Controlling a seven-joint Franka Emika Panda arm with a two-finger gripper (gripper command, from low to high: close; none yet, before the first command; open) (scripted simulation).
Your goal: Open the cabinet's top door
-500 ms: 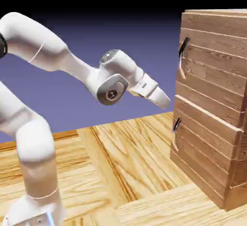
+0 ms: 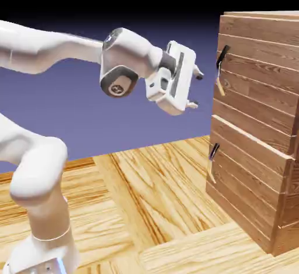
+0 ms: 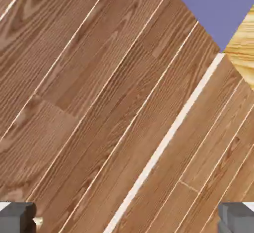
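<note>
The cabinet (image 2: 257, 127) stands at the table's (image 2: 146, 197) right end, its right side cut off. The gripper (image 2: 196, 89) hangs spread wide, empty, just left of the top door's (image 2: 257, 80) handle (image 2: 221, 68), apart from it. The hand view fills with cabinet planks, the handle barely seen.

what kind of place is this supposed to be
Most likely a rendered simulation test scene, not a real room: a white robot arm stands on a wood-grain table facing a plank cabinet, with only a plain blue-violet backdrop behind.
</note>
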